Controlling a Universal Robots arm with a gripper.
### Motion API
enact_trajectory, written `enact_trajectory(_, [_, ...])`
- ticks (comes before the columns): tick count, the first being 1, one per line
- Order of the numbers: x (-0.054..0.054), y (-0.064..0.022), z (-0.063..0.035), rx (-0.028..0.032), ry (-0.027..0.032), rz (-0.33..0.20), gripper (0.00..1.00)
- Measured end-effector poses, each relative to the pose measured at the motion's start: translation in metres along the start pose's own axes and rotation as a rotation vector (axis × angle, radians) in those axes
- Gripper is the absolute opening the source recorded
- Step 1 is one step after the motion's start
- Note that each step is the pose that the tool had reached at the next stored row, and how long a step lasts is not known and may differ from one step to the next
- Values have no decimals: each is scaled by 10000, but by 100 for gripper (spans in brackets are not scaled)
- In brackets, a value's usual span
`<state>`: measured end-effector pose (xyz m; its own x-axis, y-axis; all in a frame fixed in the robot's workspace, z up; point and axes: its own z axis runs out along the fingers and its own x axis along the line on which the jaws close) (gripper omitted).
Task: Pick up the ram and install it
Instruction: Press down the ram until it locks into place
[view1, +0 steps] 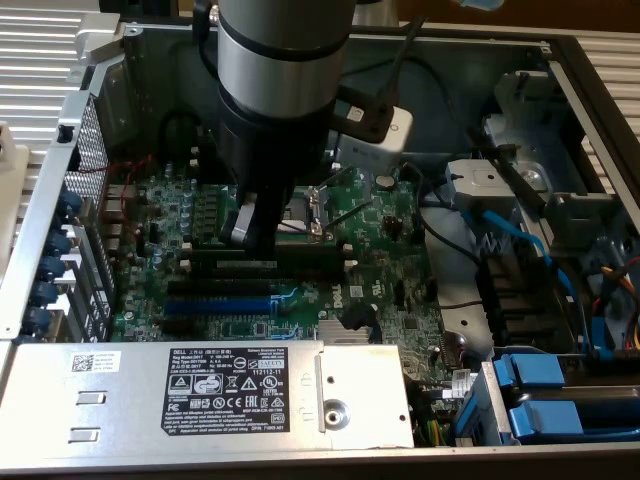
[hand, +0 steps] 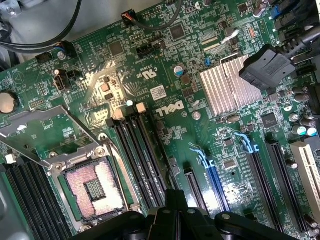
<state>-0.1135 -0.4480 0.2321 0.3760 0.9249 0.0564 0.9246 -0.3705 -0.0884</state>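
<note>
The ram (view1: 300, 248) is a long dark-green stick standing on edge in one of the black slots (view1: 225, 285) beside the open CPU socket (view1: 300, 210). My gripper (view1: 250, 232) hangs straight down over about the middle of the stick with its fingers shut together, the tips at or just above the stick's top edge; I cannot tell whether they touch it. In the wrist view the gripper (hand: 175, 200) sits over the middle of the ram (hand: 150, 165), which runs between black slots with white end clips (hand: 141, 107).
A blue slot (view1: 215, 303) lies past the black ones, then a finned heatsink (view1: 350, 330) and a grey labelled box (view1: 240, 395). The socket's raised lever (view1: 345, 212) stands close to the arm. Cables and blue-handled drive bays (view1: 540, 390) fill the exterior view's right.
</note>
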Motion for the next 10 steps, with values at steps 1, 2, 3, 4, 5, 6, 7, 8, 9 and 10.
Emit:
enact_trajectory(1, [0, 0, 0, 7, 15, -1, 11])
enact_trajectory(2, [1, 0, 1, 13, 31, -2, 11])
enact_trajectory(3, [1, 2, 1, 16, 42, -2, 11])
enact_trajectory(4, [3, 5, 1, 20, 52, -3, 11])
enact_trajectory(5, [3, 5, 1, 24, 58, -3, 11])
enact_trajectory(6, [3, 5, 1, 25, 63, -2, 11])
enact_trajectory(7, [3, 5, 0, 27, 64, -2, 11])
enact_trajectory(8, [3, 5, 1, 30, 66, -2, 11])
enact_trajectory(9, [3, 5, 1, 33, 66, -2, 11])
enact_trajectory(10, [2, 5, 1, 37, 63, -2, 11])
